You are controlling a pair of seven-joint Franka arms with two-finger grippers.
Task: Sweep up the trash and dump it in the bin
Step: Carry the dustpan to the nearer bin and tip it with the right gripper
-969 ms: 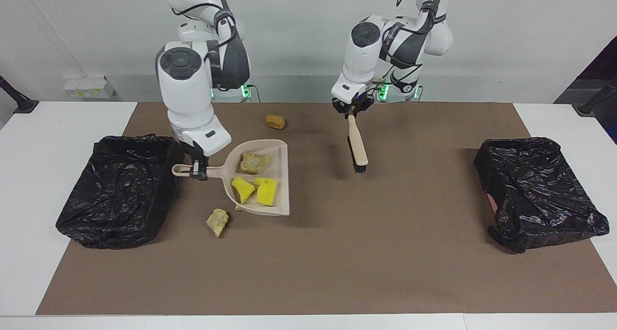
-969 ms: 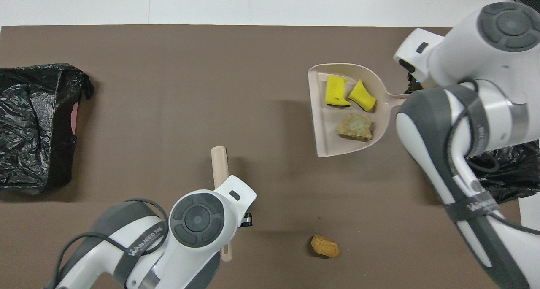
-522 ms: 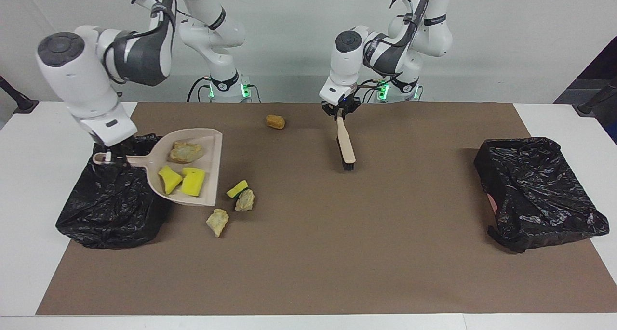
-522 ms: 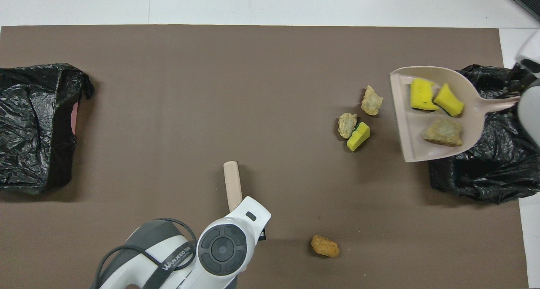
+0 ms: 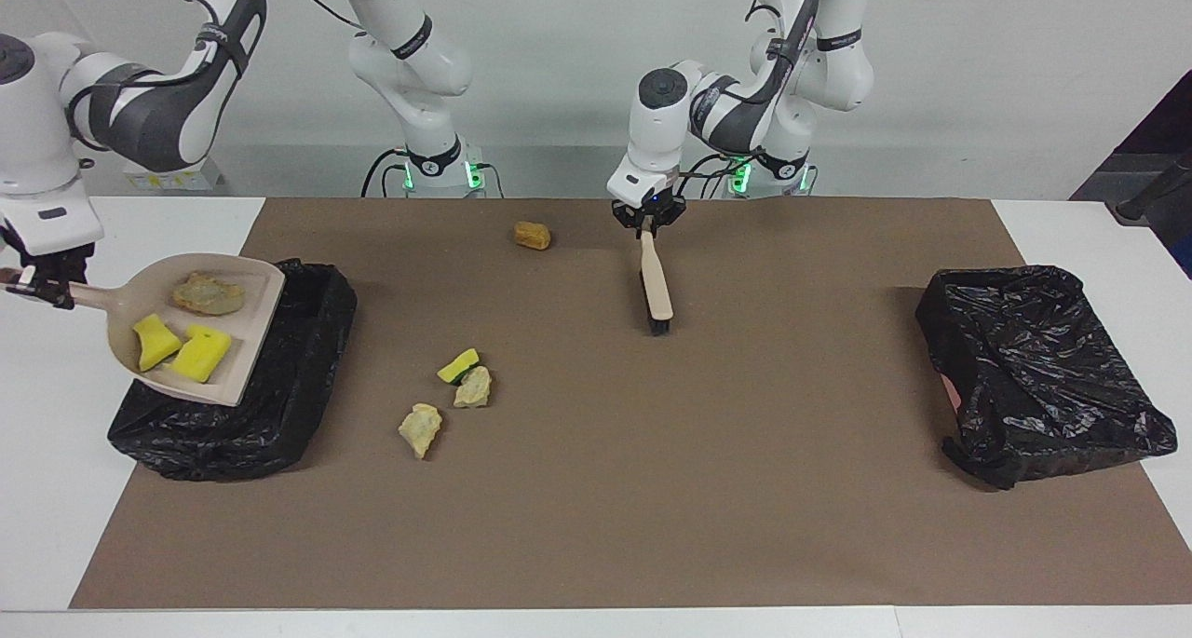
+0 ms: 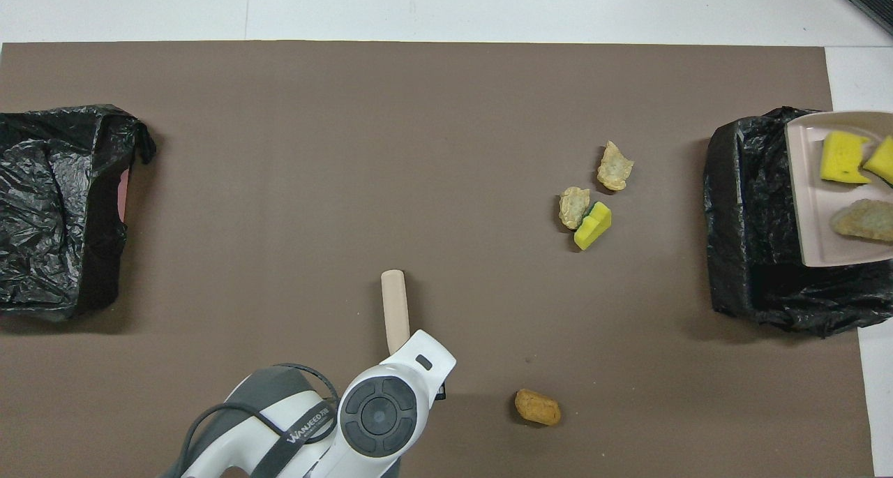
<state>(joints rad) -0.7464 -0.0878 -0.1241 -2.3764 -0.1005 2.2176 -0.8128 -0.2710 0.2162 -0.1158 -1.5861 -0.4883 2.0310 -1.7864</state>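
A white table (image 5: 56, 526) is covered over most of its width by a brown mat (image 5: 652, 489), and bare white strips are left at both ends and along the edge farthest from the robots. Two bins lined with black bags are set at the ends of the mat: one bin (image 5: 1034, 368) at the left arm's end, crumpled and with nothing seen inside, and the other bin (image 5: 279, 377) at the right arm's end, with dark lining alone seen in its uncovered part. A beige dustpan (image 5: 251, 340) is held in the air over this second bin and over the table edge beside it, gripped at the handle by the closed fingers of the right gripper (image 5: 42, 284). Three pieces of trash are carried in the pan: two yellow sponge pieces (image 5: 196, 359) and one pale crumbly chunk (image 5: 208, 293). A brush (image 5: 656, 284) is held by its handle in the closed left gripper (image 5: 647, 217), its bristles down at the mat near the robots. A wide stretch of open mat is left between the brush and the bin at the left arm's end. Loose trash is left on the mat: a yellow piece (image 5: 458, 365) touching a pale chunk (image 5: 473, 388), another pale chunk (image 5: 420, 428) just beside them, and an orange-brown lump (image 5: 532, 236) nearer to the robots.
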